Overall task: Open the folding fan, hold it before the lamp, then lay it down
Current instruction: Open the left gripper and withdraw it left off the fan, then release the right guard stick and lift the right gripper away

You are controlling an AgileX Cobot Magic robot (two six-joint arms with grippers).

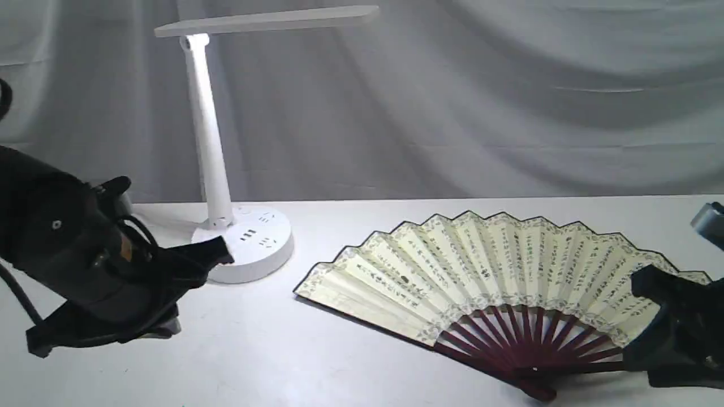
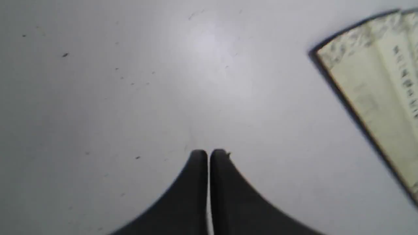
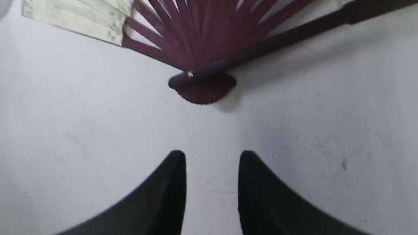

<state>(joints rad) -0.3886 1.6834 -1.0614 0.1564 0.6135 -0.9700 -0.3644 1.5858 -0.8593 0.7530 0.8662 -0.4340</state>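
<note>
The folding fan (image 1: 492,271) lies spread open and flat on the white table, cream pleats toward the back, maroon ribs and pivot (image 3: 202,85) toward the front. The white lamp (image 1: 249,243) stands at the back left with its bar head (image 1: 266,20) high above. My left gripper (image 1: 218,254) hovers in front of the lamp base, shut and empty; in the left wrist view its fingertips (image 2: 199,156) touch over bare table, with the fan's left corner (image 2: 375,81) off to one side. My right gripper (image 3: 212,156) is open, a short way from the pivot, holding nothing.
The white table (image 1: 283,350) runs from the front edge to a grey draped cloth backdrop (image 1: 509,113). The lamp's tall stem (image 1: 206,130) rises just behind the left arm. My right arm's dark body (image 1: 679,333) covers the fan's right end in the exterior view.
</note>
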